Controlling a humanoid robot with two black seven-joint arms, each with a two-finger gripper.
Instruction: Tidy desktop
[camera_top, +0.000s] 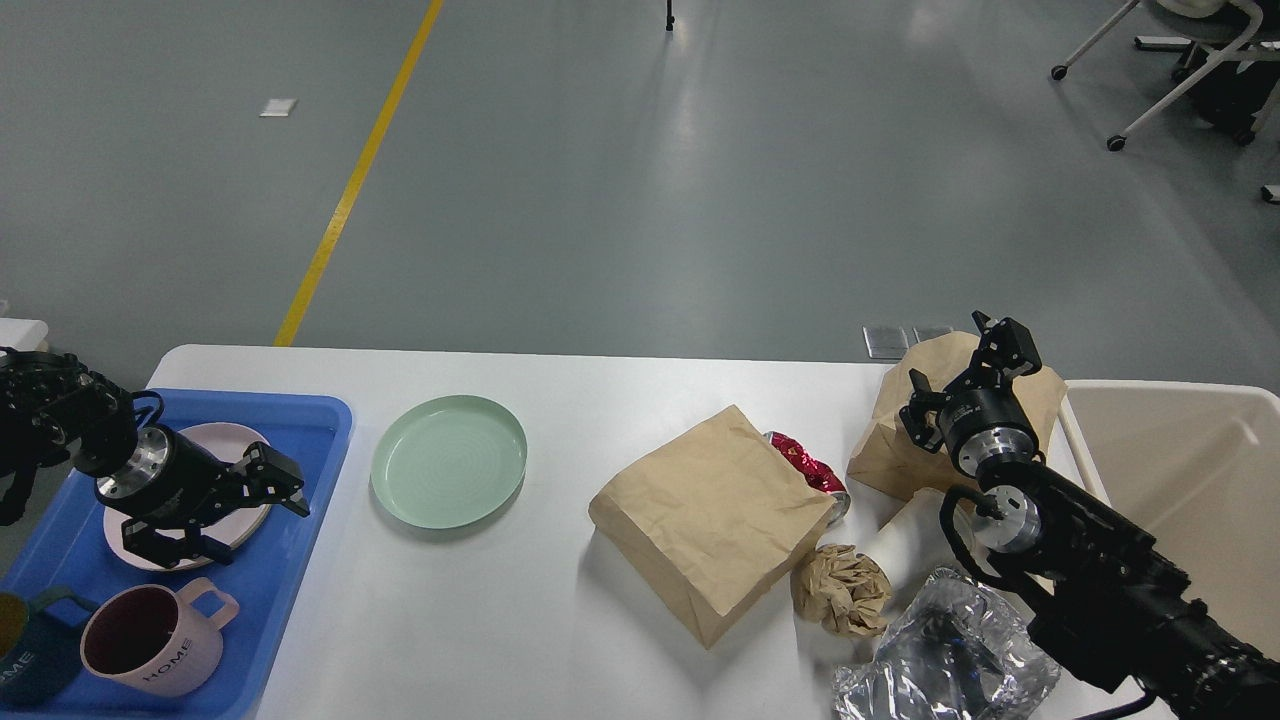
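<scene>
The white desktop (500, 620) carries a green plate (448, 460) left of middle. A large brown paper bag (710, 520) lies in the middle with a red foil wrapper (805, 465) at its right edge. A crumpled brown paper ball (843, 590) and a crumpled clear plastic bag (950, 660) lie at the front right. My left gripper (245, 515) is open and empty above the pink plate (240, 445) in the blue tray (315, 430). My right gripper (960, 368) is open and empty over a second brown bag (890, 450) at the back right.
The blue tray at the left also holds a pink mug (150, 640) and a teal mug (25, 665). A beige bin (1190, 470) stands at the table's right end. Grey floor with a yellow line (350, 190) lies behind the table.
</scene>
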